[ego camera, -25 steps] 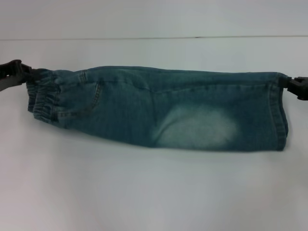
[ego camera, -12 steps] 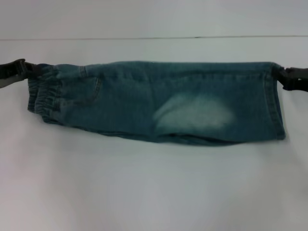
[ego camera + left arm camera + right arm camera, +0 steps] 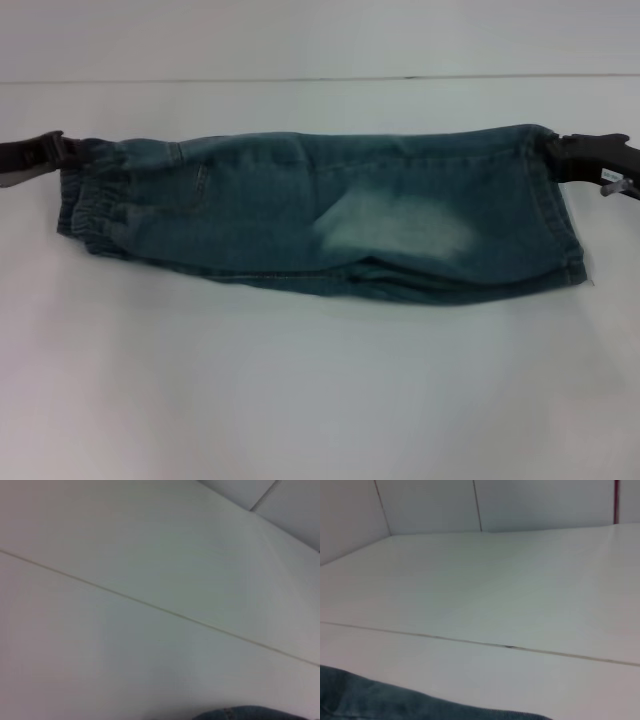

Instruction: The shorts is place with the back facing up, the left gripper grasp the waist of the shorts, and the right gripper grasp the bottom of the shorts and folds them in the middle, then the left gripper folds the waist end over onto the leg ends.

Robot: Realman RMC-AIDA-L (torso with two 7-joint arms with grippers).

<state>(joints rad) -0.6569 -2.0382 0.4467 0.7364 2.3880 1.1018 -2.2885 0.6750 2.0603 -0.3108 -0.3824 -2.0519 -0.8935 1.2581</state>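
Both arms are cut off at the head view's edges, and the wrist views show only slivers of denim. The shorts (image 3: 330,215), faded blue with a pale patch, lie folded lengthwise across the white table (image 3: 320,400). The left gripper (image 3: 62,150) pinches the ruched waist (image 3: 95,195). The right gripper (image 3: 552,150) appears clamped on the hemmed end (image 3: 560,215).

Soft, even, dim light; mild overall blur, faint shadows.
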